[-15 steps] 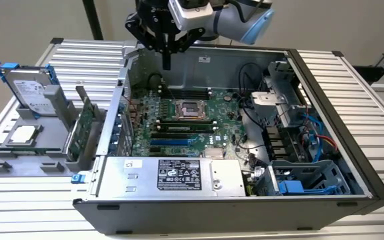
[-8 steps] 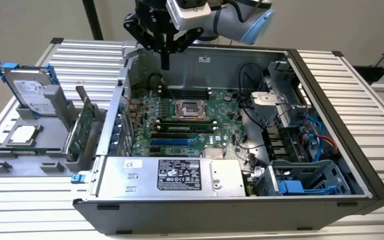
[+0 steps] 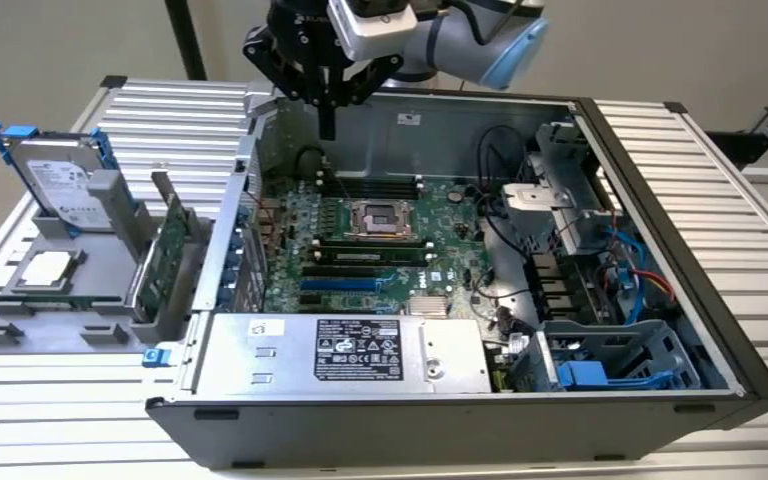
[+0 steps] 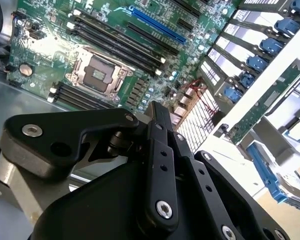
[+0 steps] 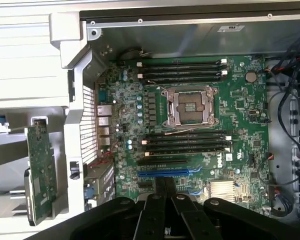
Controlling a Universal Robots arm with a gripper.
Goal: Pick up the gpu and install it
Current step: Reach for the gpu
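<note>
Black-linked gripper (image 4: 157, 109) closest: my fingers pinched together, empty, above open dark grey computer case (image 3: 424, 435) rear corner. Thin green gpu card (image 3: 157, 265) stands edge-up in grey rack (image 3: 104, 240), graspable.

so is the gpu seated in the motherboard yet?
No: in the exterior view the gpu stands on edge in the grey holder outside the case, on the exterior view's left.
</note>
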